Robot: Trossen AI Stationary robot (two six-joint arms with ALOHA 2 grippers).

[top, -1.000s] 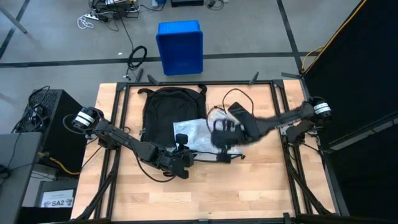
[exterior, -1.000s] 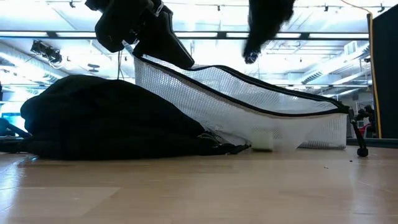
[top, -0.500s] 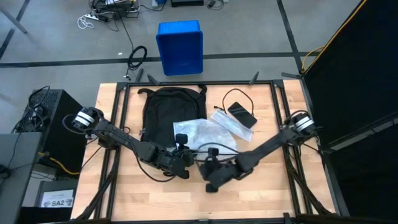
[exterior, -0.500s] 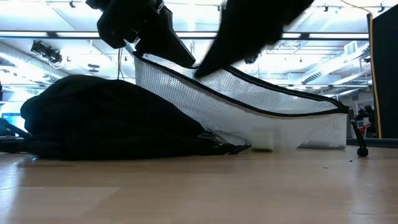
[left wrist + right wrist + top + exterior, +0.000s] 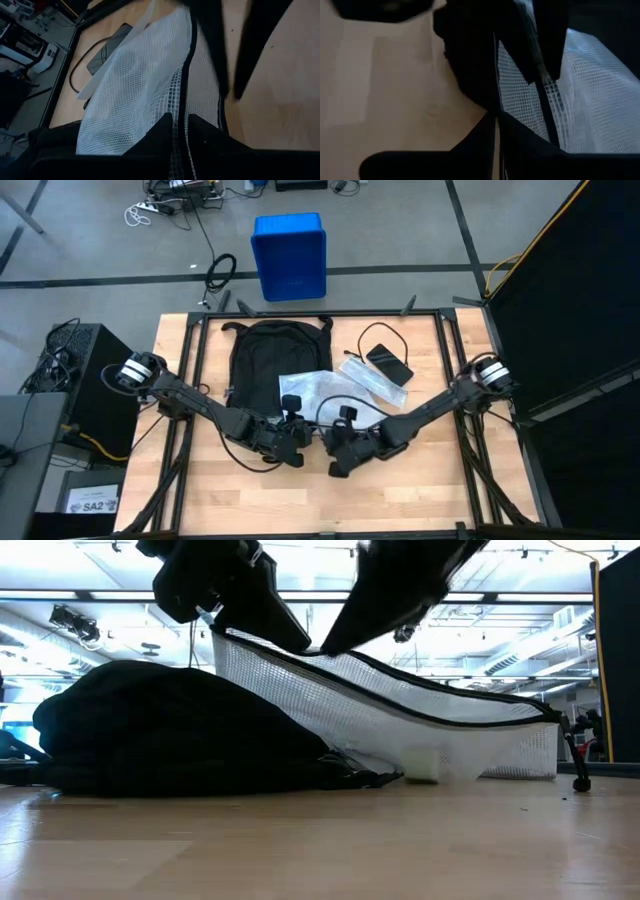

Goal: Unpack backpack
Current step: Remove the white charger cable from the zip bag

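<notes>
Low view: my left gripper (image 5: pixel 262 622) pinches the mesh bag's (image 5: pixel 400 725) edge, right gripper (image 5: pixel 337 463) shut empty; backpack (image 5: pixel 272 358) looks floppy, so I'd grab its zipper rim.

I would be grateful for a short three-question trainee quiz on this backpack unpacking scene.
1. True or false: the left claw is shut on the white mesh pouch.
2. Which lies nearest the right arm's base? A) backpack B) phone C) the white mesh pouch
3. Fill in: in the low view, the pouch's raised end leans over the ____.

Key: 1 true; 2 B; 3 backpack
</notes>
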